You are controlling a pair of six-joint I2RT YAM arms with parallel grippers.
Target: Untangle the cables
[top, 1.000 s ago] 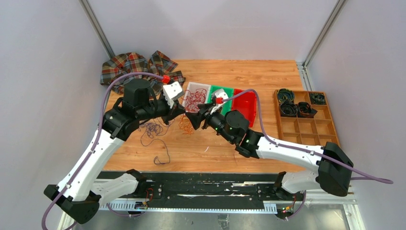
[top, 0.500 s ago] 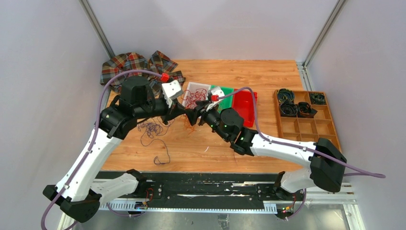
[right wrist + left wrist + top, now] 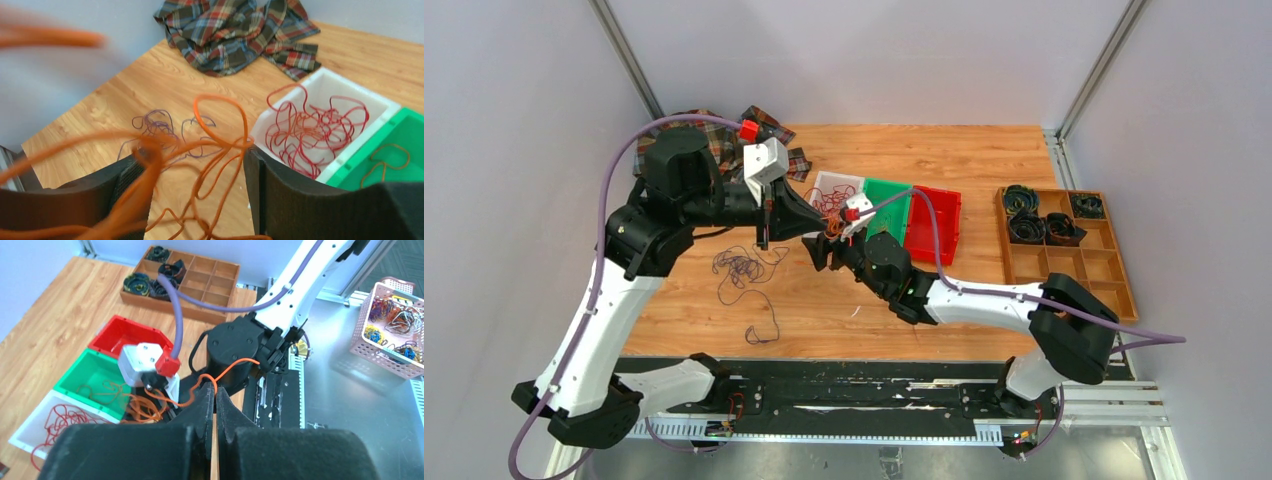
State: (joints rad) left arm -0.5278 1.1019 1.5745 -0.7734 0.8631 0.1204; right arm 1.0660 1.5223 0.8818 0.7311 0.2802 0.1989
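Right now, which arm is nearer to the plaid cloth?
Left. The left arm hangs at the edge of the plaid cloth; the right arm reaches in front of the bins.

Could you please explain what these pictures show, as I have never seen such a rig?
Two robot arms stand at a table. One picture looks down from above; the others come from each wrist. The jaws of the left arm are shut, pinching an orange cable. Those of the right arm stand open around more of its loops. A purple cable lies on the table, red cables in a white bin. Nearby: green bin, red bin, plaid cloth, compartment tray.
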